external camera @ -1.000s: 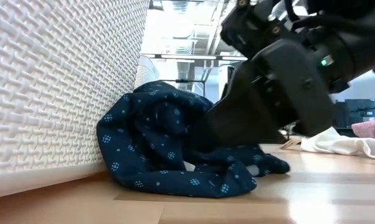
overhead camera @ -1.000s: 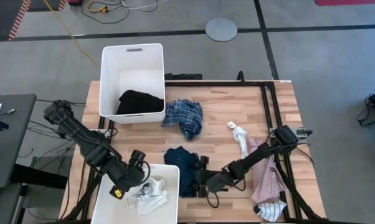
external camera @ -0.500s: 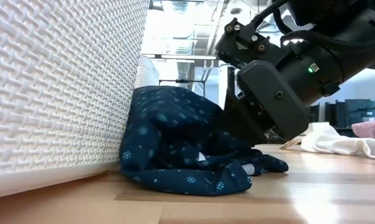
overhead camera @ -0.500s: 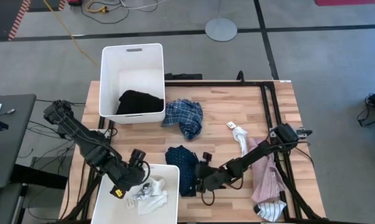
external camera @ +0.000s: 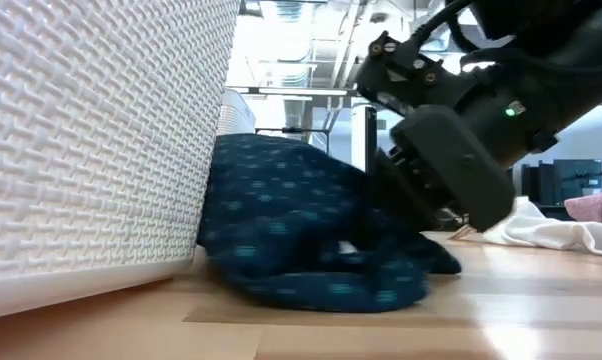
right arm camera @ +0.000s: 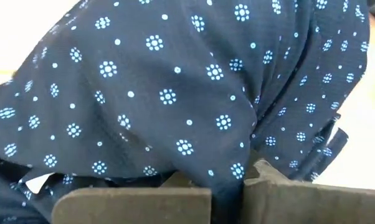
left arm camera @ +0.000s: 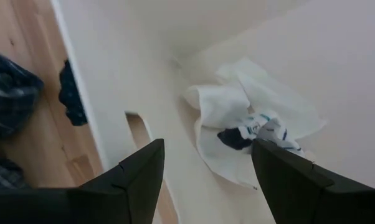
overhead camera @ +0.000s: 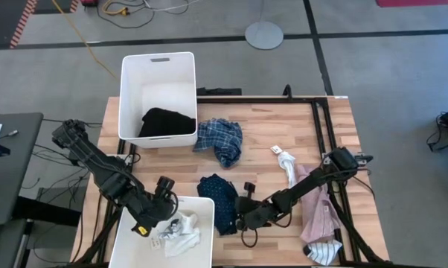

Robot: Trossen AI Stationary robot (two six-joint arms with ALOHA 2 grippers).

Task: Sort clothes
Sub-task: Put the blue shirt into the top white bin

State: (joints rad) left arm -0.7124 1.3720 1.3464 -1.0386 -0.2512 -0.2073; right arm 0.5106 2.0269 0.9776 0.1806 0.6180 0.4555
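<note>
Left gripper [overhead camera: 167, 216] hovers over the near white bin [overhead camera: 200, 202], fingers partly open above the white and striped socks [overhead camera: 181, 228]. Navy dotted piece [overhead camera: 219, 196] lies against that bin's right wall; right gripper [overhead camera: 239, 219] pinches its fabric between nearly closed fingers [right arm camera: 131, 203].

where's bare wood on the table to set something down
Bare wood shows between the blue plaid shirt and the white sock, and along the far edge right of the far bin. It is crowded near the front: navy dotted piece, right gripper, pink shirt.
</note>
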